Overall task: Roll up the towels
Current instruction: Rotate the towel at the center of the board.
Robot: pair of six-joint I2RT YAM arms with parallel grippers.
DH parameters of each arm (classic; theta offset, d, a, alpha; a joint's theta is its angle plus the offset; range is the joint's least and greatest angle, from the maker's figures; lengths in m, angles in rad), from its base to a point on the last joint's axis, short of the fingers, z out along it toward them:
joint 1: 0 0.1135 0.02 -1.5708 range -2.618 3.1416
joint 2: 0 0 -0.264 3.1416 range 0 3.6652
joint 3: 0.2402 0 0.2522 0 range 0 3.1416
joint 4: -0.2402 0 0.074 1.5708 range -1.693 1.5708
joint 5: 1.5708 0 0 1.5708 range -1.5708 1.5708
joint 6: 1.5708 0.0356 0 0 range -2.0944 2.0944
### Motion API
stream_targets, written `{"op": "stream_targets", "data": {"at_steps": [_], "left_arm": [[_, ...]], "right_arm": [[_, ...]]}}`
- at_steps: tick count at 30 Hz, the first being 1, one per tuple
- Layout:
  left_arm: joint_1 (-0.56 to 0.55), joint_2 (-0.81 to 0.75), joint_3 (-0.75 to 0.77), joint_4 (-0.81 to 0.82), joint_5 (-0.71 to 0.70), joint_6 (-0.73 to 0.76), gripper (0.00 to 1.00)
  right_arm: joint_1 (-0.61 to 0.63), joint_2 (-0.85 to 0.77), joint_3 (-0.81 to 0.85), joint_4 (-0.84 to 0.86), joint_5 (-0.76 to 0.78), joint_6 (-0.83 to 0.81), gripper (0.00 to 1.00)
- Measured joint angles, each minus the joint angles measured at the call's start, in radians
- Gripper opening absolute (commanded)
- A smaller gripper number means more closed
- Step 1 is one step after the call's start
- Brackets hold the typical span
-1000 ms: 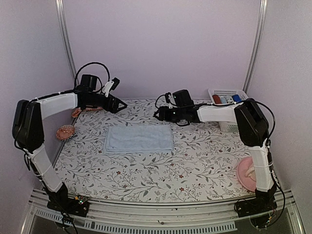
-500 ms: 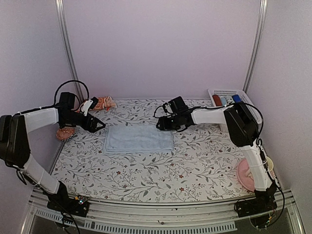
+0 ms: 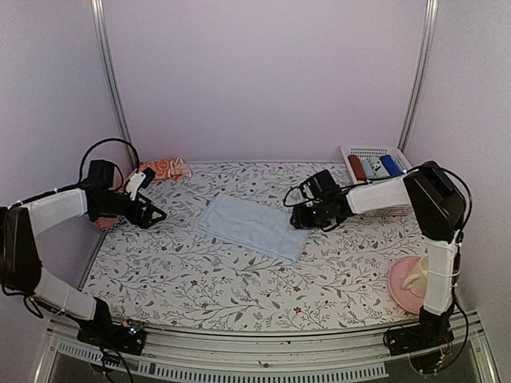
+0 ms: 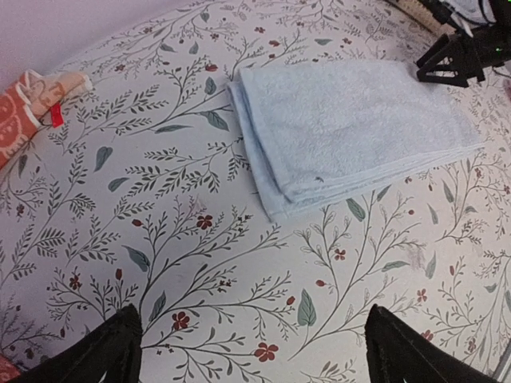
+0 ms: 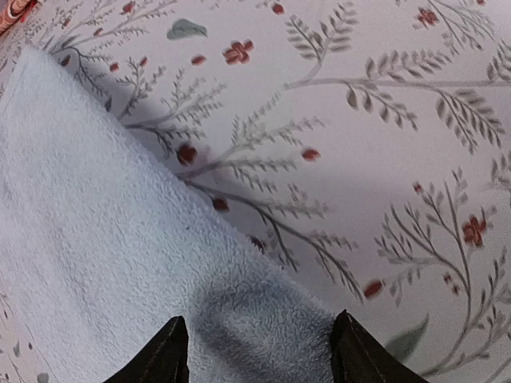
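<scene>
The right gripper (image 3: 299,219), half spread, straddles the light blue towel's (image 3: 253,226) right corner at centre frame, while the left gripper (image 3: 157,214) hovers wide open at far left.

orange-red towel (image 4: 20,112) cropped (left edge), basket items (image 3: 369,166) indistinct

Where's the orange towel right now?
In the top view, the orange towel lies bunched at the table's far left corner by the back wall, left of and behind the blue towel.
</scene>
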Motion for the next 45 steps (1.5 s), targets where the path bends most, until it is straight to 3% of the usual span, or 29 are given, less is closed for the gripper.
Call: {"op": "stream_targets", "data": {"at_steps": [4,7,13,17,20,26,31,38,45], "left_arm": [[0.015,-0.006,-0.002,0.001,0.013,0.006,0.97],[0.027,-0.016,-0.007,0.001,0.022,0.009,0.97],[0.035,-0.023,-0.013,0.001,0.04,0.01,0.97],[0.037,-0.035,-0.019,0.005,0.048,0.014,0.97],[0.038,-0.04,-0.031,0.005,0.053,0.021,0.97],[0.04,-0.043,-0.046,0.005,0.063,0.034,0.97],[0.043,-0.056,-0.055,0.008,0.069,0.042,0.97],[0.044,-0.069,-0.071,0.013,0.071,0.048,0.97],[0.044,-0.069,-0.072,0.021,0.072,0.05,0.97]], "right_arm": [[0.031,-0.171,-0.233,0.019,0.035,0.017,0.62],[0.12,-0.285,-0.369,0.01,0.069,0.049,0.63],[0.307,-0.393,-0.409,-0.142,0.106,0.099,0.68],[0.311,-0.413,-0.3,-0.243,0.179,0.089,0.78],[0.302,-0.354,-0.113,-0.266,0.224,0.036,0.82],[0.268,-0.048,0.313,-0.239,0.228,-0.081,0.83],[0.2,0.197,0.547,-0.238,0.174,-0.109,0.82],[0.122,0.349,0.612,-0.236,0.082,-0.09,0.82],[0.096,0.367,0.617,-0.204,0.036,-0.066,0.82]]}}
